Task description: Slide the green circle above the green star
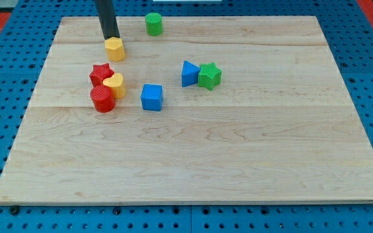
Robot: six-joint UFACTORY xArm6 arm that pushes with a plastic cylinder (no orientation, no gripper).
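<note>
The green circle (153,24) stands near the board's top edge, left of centre. The green star (209,76) lies lower and to the right of it, touching a blue triangle (189,73) on its left. My tip (111,39) is at the upper left, right behind a yellow hexagon (114,48) and touching it or nearly so. The tip is about 65 px left of the green circle and a little lower.
A red star (101,73), a yellow heart (114,85) and a red cylinder (102,99) cluster at the left. A blue cube (151,97) sits right of them. The wooden board (193,162) lies on a blue perforated table.
</note>
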